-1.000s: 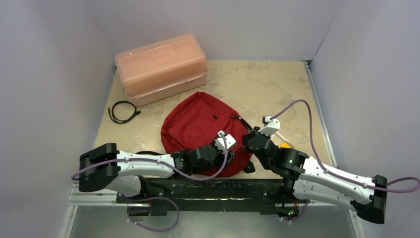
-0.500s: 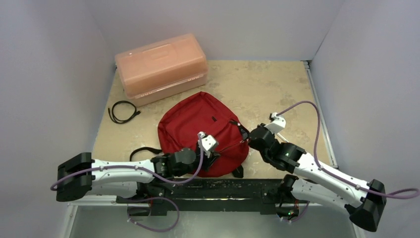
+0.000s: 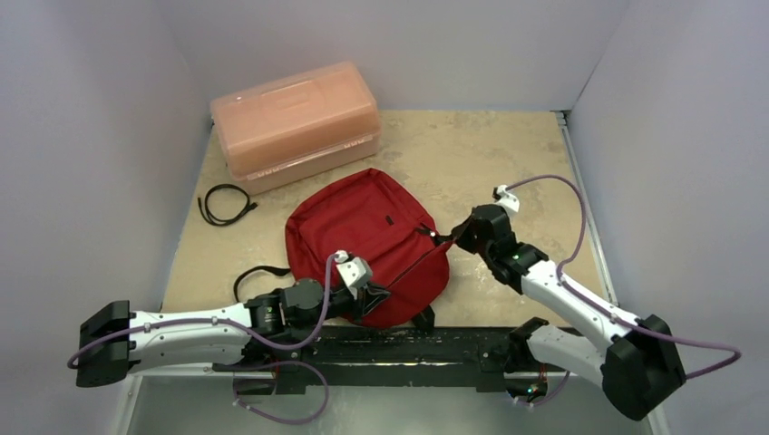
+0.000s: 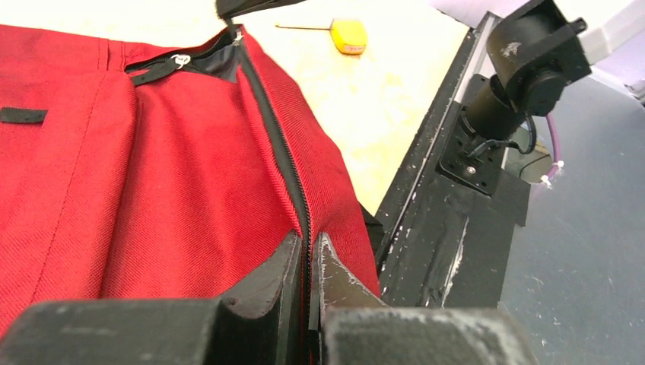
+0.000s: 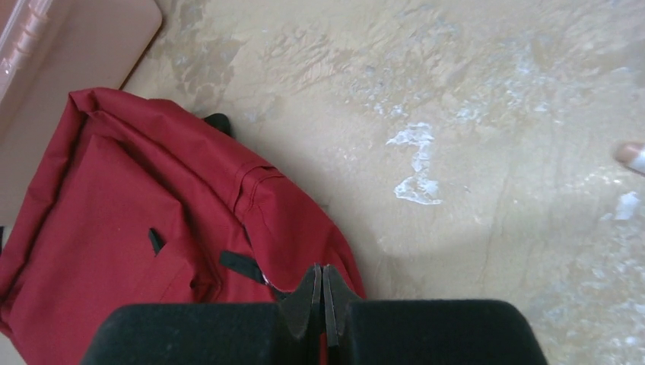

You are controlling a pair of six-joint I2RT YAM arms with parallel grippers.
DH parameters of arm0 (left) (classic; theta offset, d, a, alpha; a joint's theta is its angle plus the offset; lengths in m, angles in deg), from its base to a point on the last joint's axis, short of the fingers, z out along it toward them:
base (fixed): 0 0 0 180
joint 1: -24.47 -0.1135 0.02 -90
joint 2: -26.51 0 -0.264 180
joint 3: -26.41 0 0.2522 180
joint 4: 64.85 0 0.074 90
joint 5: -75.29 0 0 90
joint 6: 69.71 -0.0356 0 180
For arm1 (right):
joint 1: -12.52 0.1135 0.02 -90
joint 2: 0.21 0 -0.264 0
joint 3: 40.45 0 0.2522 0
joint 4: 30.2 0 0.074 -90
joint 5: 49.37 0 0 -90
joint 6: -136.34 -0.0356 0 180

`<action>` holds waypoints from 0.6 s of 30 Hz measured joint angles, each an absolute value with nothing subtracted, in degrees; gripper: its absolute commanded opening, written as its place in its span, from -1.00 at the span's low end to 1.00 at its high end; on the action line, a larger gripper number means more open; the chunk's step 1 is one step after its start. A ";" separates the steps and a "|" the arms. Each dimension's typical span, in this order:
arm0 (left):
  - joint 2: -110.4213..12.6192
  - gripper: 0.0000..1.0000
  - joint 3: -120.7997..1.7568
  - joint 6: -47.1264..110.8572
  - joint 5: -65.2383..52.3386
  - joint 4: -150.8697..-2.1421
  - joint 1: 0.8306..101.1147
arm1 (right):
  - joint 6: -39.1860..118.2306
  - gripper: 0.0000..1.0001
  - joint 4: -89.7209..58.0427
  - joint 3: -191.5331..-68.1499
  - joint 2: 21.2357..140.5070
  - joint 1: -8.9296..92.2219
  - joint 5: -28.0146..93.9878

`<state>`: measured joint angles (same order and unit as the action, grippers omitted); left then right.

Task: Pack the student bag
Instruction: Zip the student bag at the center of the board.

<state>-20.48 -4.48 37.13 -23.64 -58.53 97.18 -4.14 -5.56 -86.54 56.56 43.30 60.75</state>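
The student bag (image 3: 363,231) lies just in front of the orange-pink box (image 3: 295,122). The left wrist view shows the left gripper (image 4: 310,251) clenched on the bag's zipper (image 4: 281,152), with a small yellow object (image 4: 349,36) beyond the bag. The right wrist view shows the right gripper (image 5: 322,277) pinched on the bag's edge. The table (image 3: 490,154) is mottled beige and the walls are pale.

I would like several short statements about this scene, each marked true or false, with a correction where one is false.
1. The left gripper is shut on the zipper edge of the dark red fabric backpack. True.
2. The translucent orange-pink plastic box has its lid open. False: the lid is closed.
3. The coiled black cable lies on top of the backpack. False: it lies on the table, to the left of the backpack.
4. The right gripper is shut at the backpack's edge. True.
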 measured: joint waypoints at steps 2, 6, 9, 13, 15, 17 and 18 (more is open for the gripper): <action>-19.21 -1.00 -3.67 36.60 -22.63 -58.56 97.11 | -2.76 -1.00 -8.60 -86.87 60.02 42.39 58.06; -17.94 -1.00 -2.34 35.88 -19.18 -58.62 97.03 | 0.12 -1.00 -14.13 -89.50 68.45 40.22 56.68; -18.12 -1.00 -2.09 35.68 -14.57 -58.77 97.38 | 1.87 -1.00 -18.33 -91.97 74.25 35.87 59.11; -19.80 -1.00 -2.09 35.73 -11.25 -58.53 97.46 | 4.01 -1.00 -21.39 -94.52 78.01 32.53 60.18; -20.65 -0.87 -2.09 35.82 -10.35 -58.53 97.73 | 5.61 -1.00 -21.21 -95.97 78.36 31.96 59.92; -21.42 -0.43 -2.23 36.23 -10.20 -58.64 97.81 | 7.55 -1.00 -18.65 -98.54 77.77 31.90 57.03; -22.09 -0.29 -2.73 36.36 -10.26 -59.23 97.86 | 8.25 -1.00 -16.36 -100.47 77.52 32.18 55.44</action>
